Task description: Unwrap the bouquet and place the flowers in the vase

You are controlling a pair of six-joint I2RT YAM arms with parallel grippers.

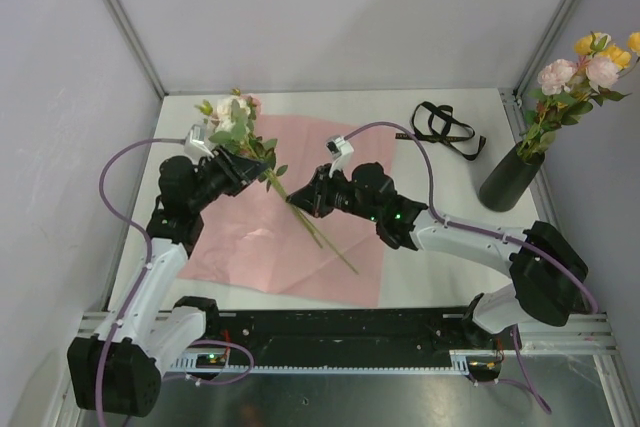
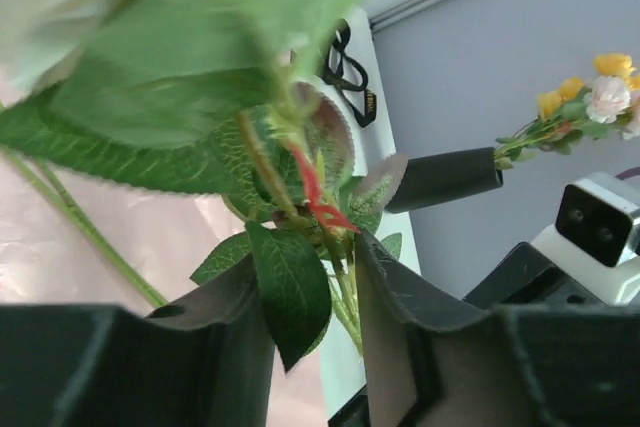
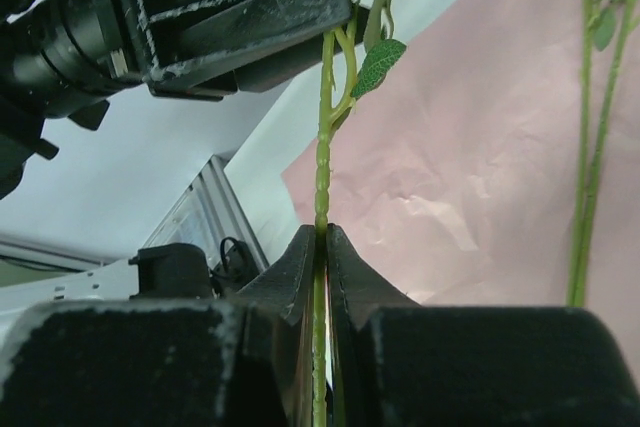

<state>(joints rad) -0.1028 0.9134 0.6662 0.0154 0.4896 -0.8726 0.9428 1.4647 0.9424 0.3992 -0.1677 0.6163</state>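
1. Your right gripper (image 3: pixel 322 237) is clenched on a single thin green stem of the flowers (image 1: pixel 235 125). The right wrist view shows both fingers pressed flat against that stem.
2. Your left gripper (image 2: pixel 310 267) sits higher up the same bunch, among the leaves just below the blooms. Its fingers stand partly apart with leaves and stems between them, and you cannot tell whether they clamp anything.
3. The flowers are held over the pink paper (image 1: pixel 250 247). The white and pink heads point to the far left and the long stems trail to the near right, past your right gripper.
4. The pink paper lies spread flat on the tabletop (image 1: pixel 330 105).
5. The vase (image 1: pixel 510 179) stands at the right edge of the tabletop, well apart from both grippers.
6. Other blooms (image 1: pixel 580 72), yellow and pink, stand in the vase and lean towards the far right.
7. The black ribbon (image 1: pixel 455 137) lies loose on the tabletop at the far right, between the paper and the vase.
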